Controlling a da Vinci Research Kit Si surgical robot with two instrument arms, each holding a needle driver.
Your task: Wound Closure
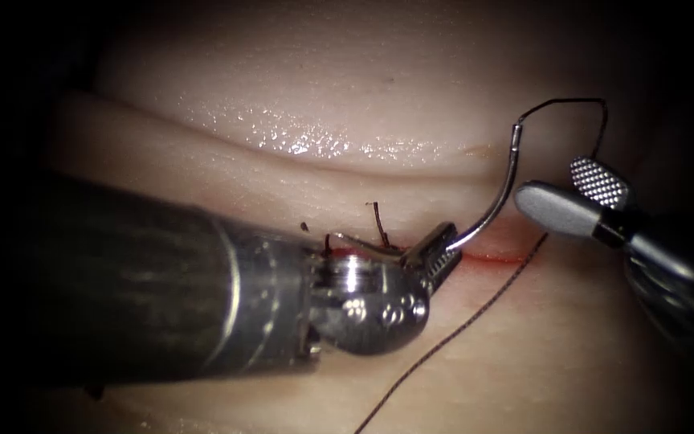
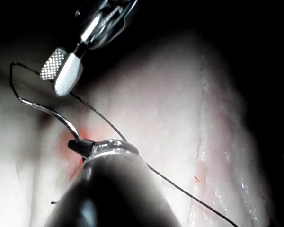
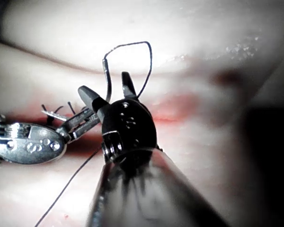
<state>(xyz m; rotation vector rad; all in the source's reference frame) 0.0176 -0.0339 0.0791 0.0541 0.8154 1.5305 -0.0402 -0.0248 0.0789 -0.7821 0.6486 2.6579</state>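
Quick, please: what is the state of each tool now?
Left tool: shut on the needle near its tip end, at the cut.
Right tool: open, holding nothing, beside the needle.

The left tool (image 1: 435, 253) is reached in from the left, jaws clamped on the needle (image 1: 498, 193) near its tip. The right tool (image 1: 584, 197) is held beside it, jaws parted, nothing gripped.

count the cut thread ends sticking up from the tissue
3, along the cut just left of the left claw, which grips the needle: cut thread ends at and. The tool may hide more.
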